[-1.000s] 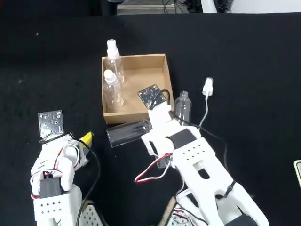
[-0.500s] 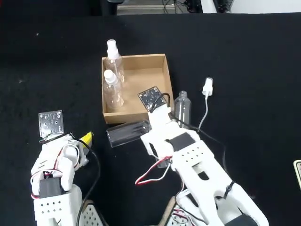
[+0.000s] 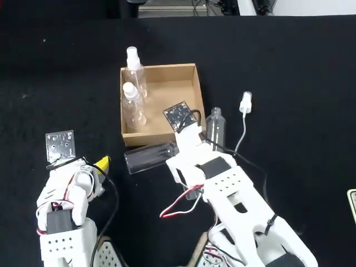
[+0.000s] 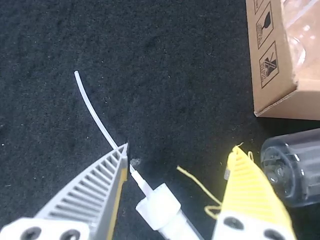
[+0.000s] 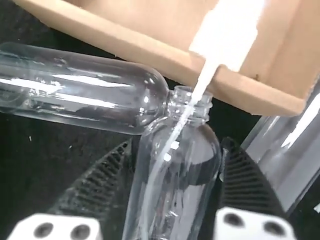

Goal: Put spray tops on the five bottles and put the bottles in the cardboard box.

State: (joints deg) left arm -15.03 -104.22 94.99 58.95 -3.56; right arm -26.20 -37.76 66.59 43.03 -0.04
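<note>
My right gripper (image 5: 175, 150) is closing around a clear bottle (image 5: 172, 170) just in front of the cardboard box (image 3: 196, 92). A white spray top (image 5: 227, 27) sits loosely above the bottle's neck, its tube hanging down inside. Two capped bottles (image 3: 134, 108) stand in the box. Another clear bottle (image 3: 147, 157) lies on the cloth next to the box's front wall (image 5: 125, 42). My left gripper (image 4: 180, 150) is open at the near left, with a second spray top (image 4: 159, 204) lying between its fingers and not clamped.
An uncapped bottle (image 3: 216, 128) stands upright right of the box. A loose spray top (image 3: 245, 103) with its tube lies farther right. The black cloth covers the whole table (image 3: 300, 67). The lying bottle's base (image 4: 295, 167) is near my left gripper's yellow finger.
The lying bottle has slid slightly to the left. The right arm has shifted a little with its bottle. The left arm has stayed put.
</note>
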